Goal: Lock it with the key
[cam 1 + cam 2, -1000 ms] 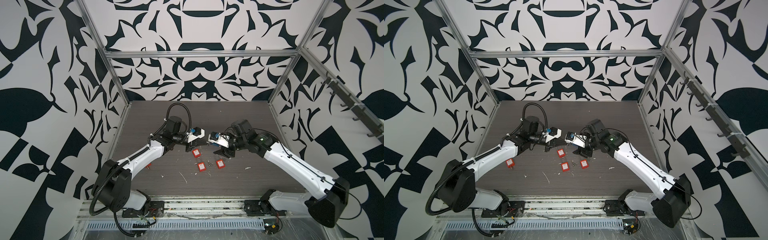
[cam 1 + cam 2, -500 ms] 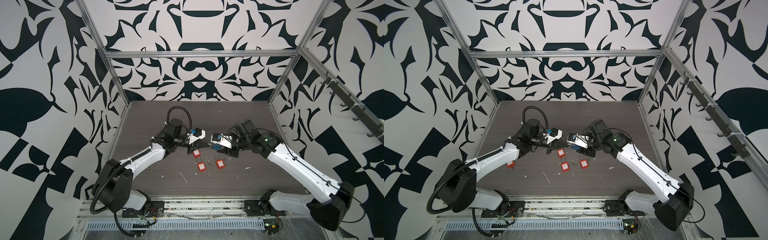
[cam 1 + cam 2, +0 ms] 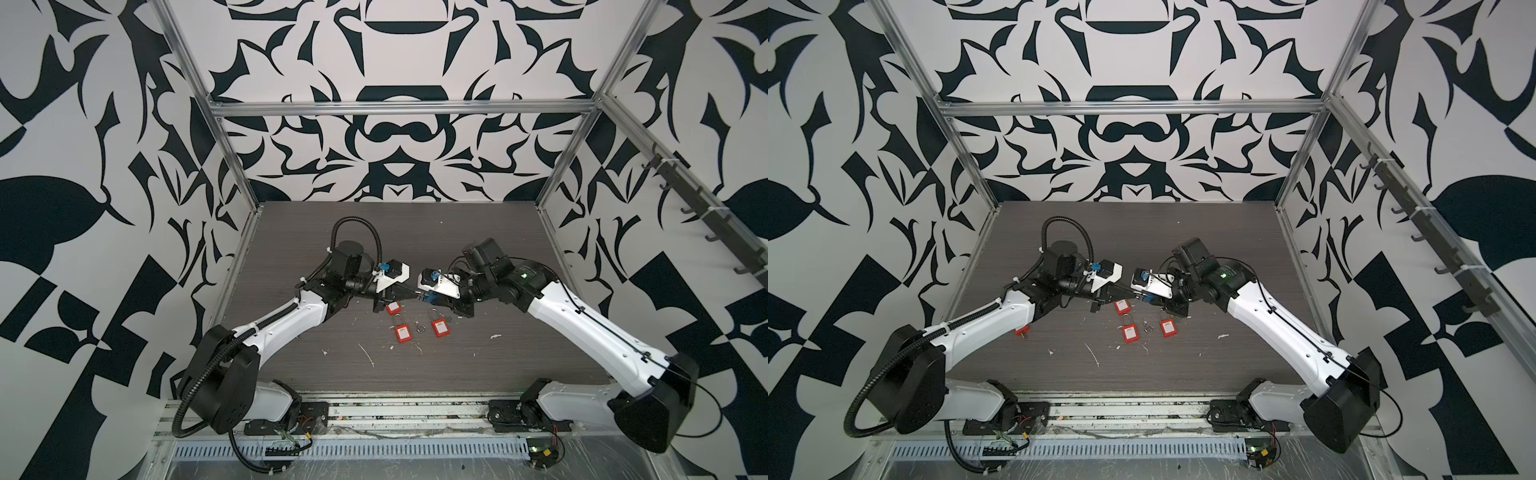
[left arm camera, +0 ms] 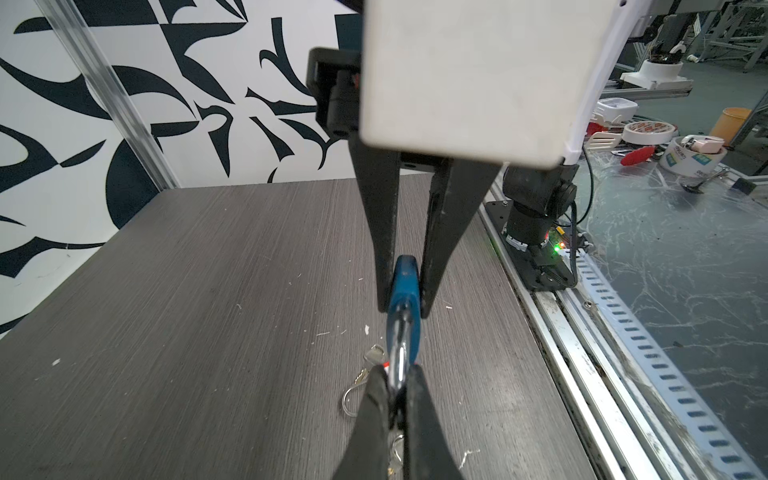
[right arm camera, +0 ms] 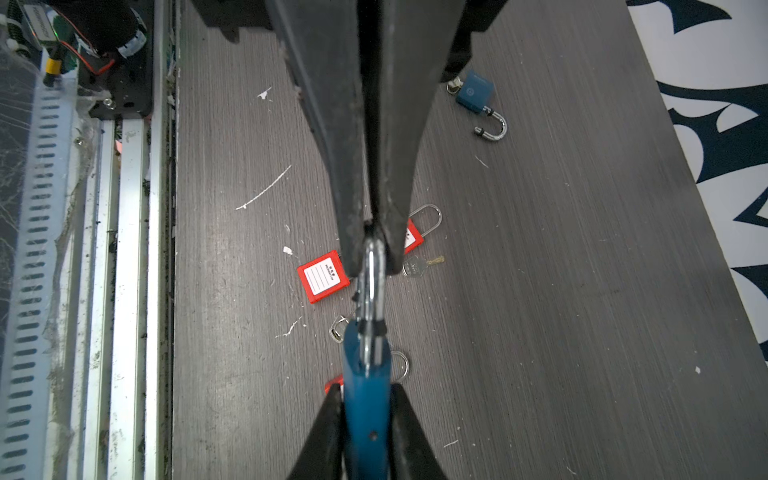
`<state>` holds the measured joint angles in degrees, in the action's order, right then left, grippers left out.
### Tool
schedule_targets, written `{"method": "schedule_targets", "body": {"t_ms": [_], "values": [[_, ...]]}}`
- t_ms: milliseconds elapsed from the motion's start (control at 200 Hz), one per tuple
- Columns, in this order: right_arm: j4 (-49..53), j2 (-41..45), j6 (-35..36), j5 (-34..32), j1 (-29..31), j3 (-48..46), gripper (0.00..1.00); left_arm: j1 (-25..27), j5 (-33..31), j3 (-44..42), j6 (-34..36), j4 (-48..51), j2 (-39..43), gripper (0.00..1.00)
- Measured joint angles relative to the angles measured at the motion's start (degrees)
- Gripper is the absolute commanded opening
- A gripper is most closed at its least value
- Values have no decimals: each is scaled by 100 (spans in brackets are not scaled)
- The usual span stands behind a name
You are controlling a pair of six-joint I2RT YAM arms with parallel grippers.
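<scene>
Over the middle of the dark grey, wood-grained bench (image 3: pixel 457 365), the two white arms meet tip to tip. The left gripper (image 4: pixel 397 374) has its black tapered jaws clamped on the curved steel shackle of the blue padlock (image 5: pixel 365 415). The right gripper (image 5: pixel 366 392) has its jaws pressed against both flat sides of the padlock's slab-shaped body. The padlock is held clear of the bench with its long axis level, running from arm to arm, shackle toward the left arm and body toward the right. Below it lie flat red plastic padlocks with white labels (image 5: pixel 323 280), a second blue padlock (image 5: pixel 476 97) with its shackle open, and a small silver key (image 5: pixel 413 266).
</scene>
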<state>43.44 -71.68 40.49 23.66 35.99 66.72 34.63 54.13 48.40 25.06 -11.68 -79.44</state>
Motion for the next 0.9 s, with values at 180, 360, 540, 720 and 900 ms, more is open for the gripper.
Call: {"method": "schedule_targets", "body": {"t_ms": [180,360,540,720,900], "values": [[44,-15,-26,35,-2,37,11,0,31,-2,0,15,0,0],[157,-76,-37,59,-13,133,6,28,7,-2,9,11,0,0],[173,-125,-63,74,-35,157,0,76,-98,-2,15,-22,-26,0],[129,-205,-42,-164,-39,144,0,83,-120,-2,-133,-221,-240,0],[44,-238,4,-341,-46,87,0,85,-109,-2,-337,-400,-426,0]]}}
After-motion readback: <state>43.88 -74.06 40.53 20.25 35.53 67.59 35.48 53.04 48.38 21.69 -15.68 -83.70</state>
